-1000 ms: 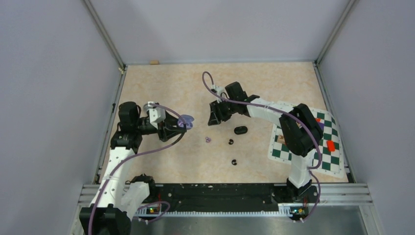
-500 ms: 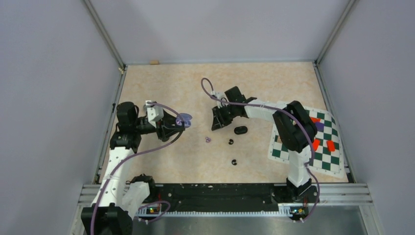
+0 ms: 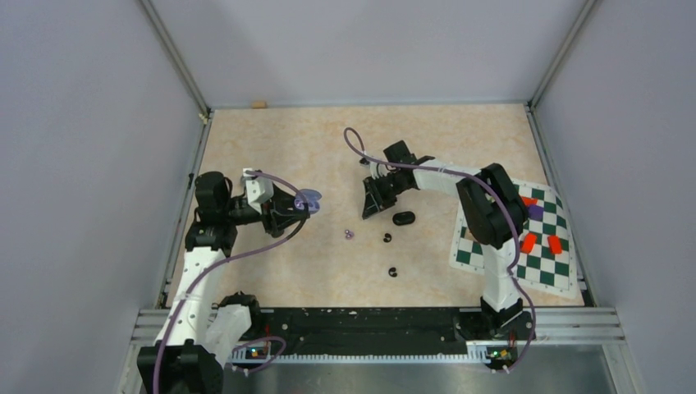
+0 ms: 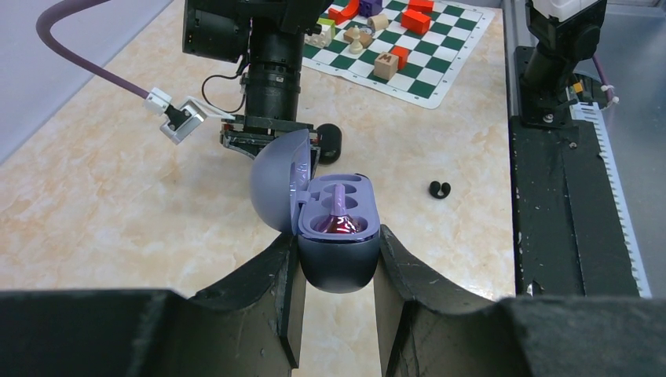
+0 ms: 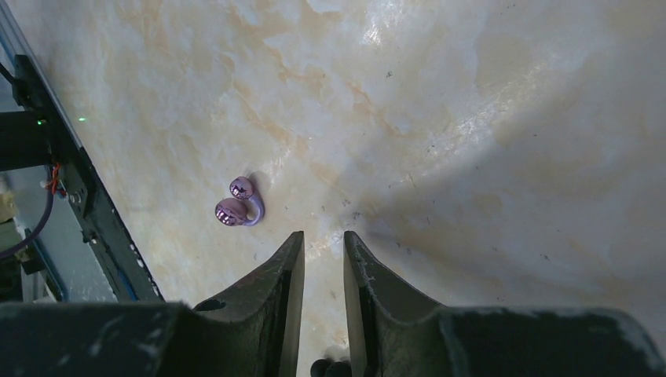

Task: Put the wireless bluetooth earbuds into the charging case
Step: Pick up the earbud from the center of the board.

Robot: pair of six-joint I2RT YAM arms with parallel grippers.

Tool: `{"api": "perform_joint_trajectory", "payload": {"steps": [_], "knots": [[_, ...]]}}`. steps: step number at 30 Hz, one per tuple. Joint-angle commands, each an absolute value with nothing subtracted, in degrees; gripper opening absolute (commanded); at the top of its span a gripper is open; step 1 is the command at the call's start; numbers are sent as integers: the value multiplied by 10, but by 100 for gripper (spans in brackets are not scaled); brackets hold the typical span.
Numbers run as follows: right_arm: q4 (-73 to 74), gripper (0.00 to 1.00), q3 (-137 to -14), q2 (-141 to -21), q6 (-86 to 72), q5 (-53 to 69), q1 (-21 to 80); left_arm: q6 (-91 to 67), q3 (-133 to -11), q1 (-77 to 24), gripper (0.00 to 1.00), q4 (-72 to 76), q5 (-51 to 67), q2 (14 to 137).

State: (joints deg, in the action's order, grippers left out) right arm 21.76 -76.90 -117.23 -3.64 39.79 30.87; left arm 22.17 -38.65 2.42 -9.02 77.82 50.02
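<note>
My left gripper (image 4: 338, 253) is shut on the dark base of an open pale purple charging case (image 4: 339, 263), lid tipped left. One purple earbud (image 4: 338, 224) sits in a socket; the other socket looks empty. From above, the case (image 3: 309, 199) is held at left centre by that gripper (image 3: 300, 208). A loose purple earbud (image 3: 349, 234) lies on the table, left of my right gripper's (image 5: 323, 239) tips in the right wrist view (image 5: 239, 206). The right gripper (image 3: 370, 208) points down, jaws narrowly apart, holding nothing. Two black earbuds (image 3: 388, 239) (image 3: 393, 272) lie nearer.
A closed black oval case (image 3: 403, 218) rests just right of the right gripper. A green-and-white checkered mat (image 3: 545, 264) with red blocks (image 3: 556, 244) and other blocks lies at the right edge. Metal rails (image 3: 369, 320) run along the near edge.
The right gripper has shifted a little to the right and nearer, towards the black case. The left gripper and the purple case have barely moved.
</note>
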Motion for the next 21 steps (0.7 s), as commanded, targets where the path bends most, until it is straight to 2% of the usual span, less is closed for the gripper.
{"api": "perform_joint_trajectory", "payload": {"steps": [1, 6, 21], "knots": [[209, 25, -775, -1183, -42, 406, 308, 211, -382, 28, 0, -55, 794, 484], [184, 25, -758, -1186, -51, 410, 311, 219, -380, 30, 0, -63, 791, 480], [228, 26, -793, -1222, -23, 381, 376, 222, -382, 38, 0, -67, 793, 487]]}}
